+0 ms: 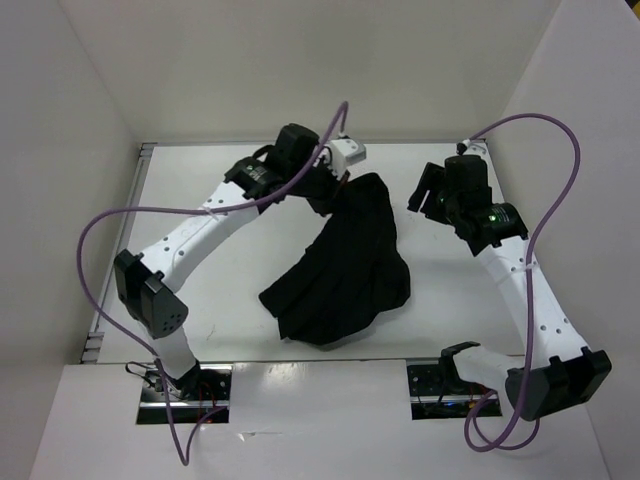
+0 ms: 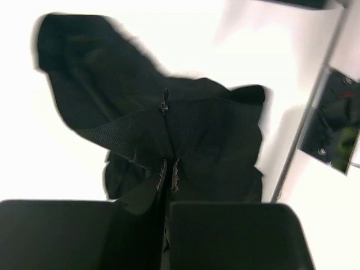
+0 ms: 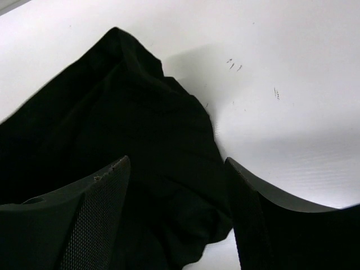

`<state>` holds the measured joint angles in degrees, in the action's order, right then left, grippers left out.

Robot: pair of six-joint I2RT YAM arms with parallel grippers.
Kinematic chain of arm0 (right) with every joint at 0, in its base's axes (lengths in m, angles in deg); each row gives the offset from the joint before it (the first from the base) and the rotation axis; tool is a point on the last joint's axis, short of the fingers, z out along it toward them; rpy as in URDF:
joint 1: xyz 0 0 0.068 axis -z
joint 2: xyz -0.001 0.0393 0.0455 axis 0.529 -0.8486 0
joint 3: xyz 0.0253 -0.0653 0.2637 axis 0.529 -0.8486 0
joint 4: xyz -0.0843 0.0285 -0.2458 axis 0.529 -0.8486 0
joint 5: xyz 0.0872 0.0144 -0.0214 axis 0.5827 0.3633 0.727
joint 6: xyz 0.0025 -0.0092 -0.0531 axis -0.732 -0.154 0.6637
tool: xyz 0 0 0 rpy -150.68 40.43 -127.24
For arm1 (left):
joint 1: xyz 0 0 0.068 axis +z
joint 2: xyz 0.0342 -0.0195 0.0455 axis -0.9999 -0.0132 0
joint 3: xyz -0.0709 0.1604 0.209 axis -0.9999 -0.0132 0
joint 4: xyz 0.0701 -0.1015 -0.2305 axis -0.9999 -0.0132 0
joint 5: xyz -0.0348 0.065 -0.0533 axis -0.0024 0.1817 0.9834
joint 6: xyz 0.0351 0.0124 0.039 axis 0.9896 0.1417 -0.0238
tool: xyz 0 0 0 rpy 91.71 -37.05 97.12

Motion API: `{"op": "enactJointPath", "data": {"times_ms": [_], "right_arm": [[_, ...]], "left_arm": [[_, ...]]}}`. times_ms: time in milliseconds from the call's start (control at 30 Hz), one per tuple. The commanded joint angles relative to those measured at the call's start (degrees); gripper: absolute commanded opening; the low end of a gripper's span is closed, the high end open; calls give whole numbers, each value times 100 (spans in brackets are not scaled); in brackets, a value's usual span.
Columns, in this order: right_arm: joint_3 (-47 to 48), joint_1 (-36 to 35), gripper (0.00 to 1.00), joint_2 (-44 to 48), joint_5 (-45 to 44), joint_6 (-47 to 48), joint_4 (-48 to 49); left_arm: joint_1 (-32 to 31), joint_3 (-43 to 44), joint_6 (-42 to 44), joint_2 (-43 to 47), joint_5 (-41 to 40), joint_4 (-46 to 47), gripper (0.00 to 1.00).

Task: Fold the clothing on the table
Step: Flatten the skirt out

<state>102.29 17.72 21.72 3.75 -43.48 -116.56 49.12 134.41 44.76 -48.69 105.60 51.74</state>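
I have the left tool clamped tight on the skirt at its far edge, right by the zipper. I judge this is so I can lift that edge and lay it straight for the fold. The rest of the skirt lies bunched on the middle of the bench, trailing toward the near side. The right tool hangs with jaws wide, holding nothing, just beside the skirt's right side, probably placed to take a second corner. Count: one skirt, one zipper, two tools, only one gripping.
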Motion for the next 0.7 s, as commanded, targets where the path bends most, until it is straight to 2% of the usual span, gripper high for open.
{"op": "enactJointPath", "data": {"times_ms": [0,167,300,567,667], "right_arm": [[-22,7,73,-23,162,-11,393],[-22,7,74,-347,609,59,516],[-22,7,74,-899,1399,305,639],[285,-274,74,-1929,1823,867,956],[706,-555,73,-2524,1561,1271,956]], "left_arm": [[547,-367,-394,592,-211,414,0],[1760,-1071,-851,787,-211,1056,0],[2463,-1142,-1361,200,-544,1312,0],[3080,-1142,-1749,-557,-351,1603,0],[3203,-1142,-1749,-715,-220,1603,0]]}}
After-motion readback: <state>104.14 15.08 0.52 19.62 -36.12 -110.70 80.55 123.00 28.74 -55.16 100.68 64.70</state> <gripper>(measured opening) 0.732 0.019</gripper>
